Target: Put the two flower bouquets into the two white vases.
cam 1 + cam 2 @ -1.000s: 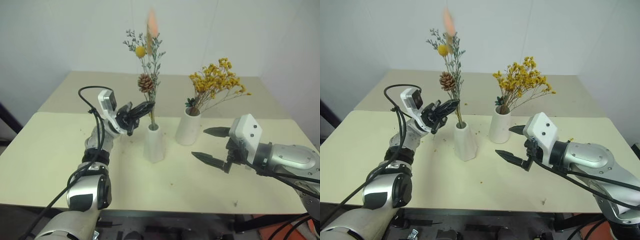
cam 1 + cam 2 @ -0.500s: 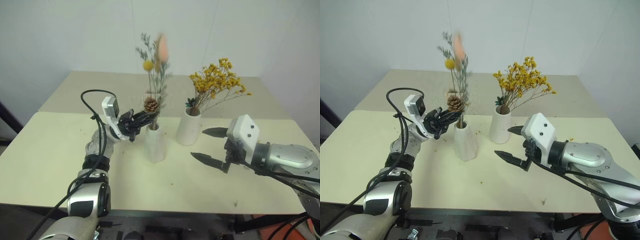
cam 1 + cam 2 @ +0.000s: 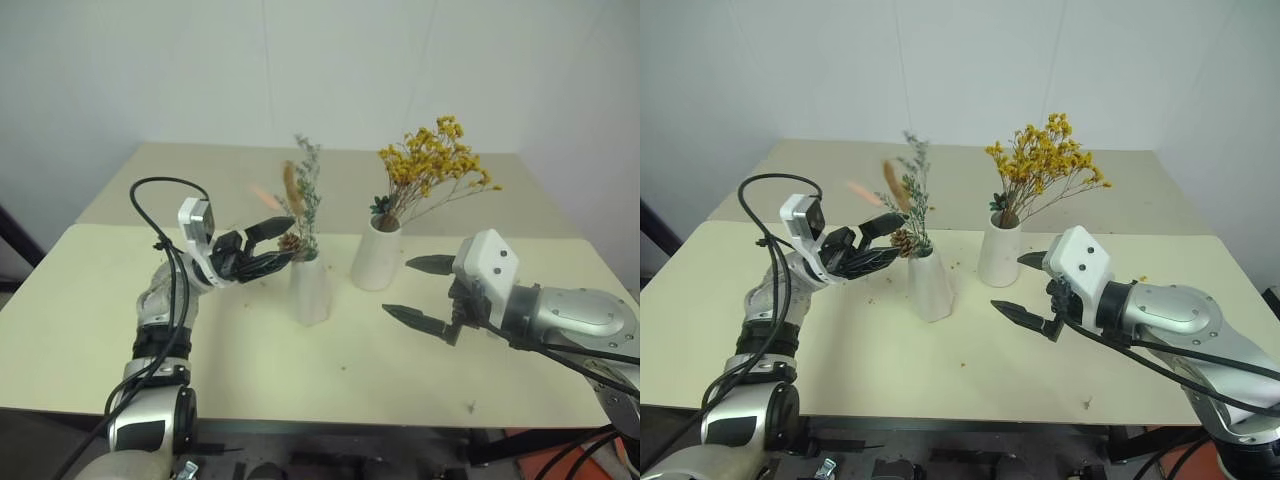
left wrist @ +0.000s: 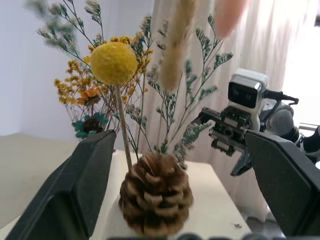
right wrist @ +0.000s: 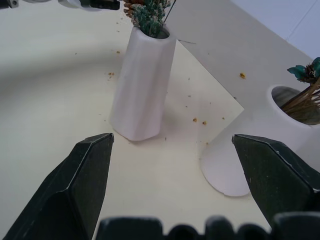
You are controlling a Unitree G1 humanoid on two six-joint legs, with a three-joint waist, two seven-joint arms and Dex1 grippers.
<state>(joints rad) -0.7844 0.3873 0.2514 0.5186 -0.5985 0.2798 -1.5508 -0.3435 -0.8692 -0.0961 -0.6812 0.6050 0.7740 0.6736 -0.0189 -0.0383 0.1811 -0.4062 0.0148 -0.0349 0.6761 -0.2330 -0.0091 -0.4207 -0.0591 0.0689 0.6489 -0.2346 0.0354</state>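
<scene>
The thin sprig stands in the slim tapered vase, its pine cone resting at the vase mouth. My left gripper is open just to the left of the cone, one finger on each side of it and apart from it. The bushy yellow bouquet stands in the wider vase, to the right of the slim one. To the right of both vases my right gripper hovers open and empty, pointing at them. The right wrist view has the slim vase and the wide vase beyond its fingers.
Both vases stand mid-table on a cream table. A second table adjoins it at the back, in front of a white wall. Small flower crumbs lie around the vases.
My left gripper has opened and let go of the sprig, which has sunk deeper into the slim vase. The left hand has drawn back to the left. The right arm has kept still.
</scene>
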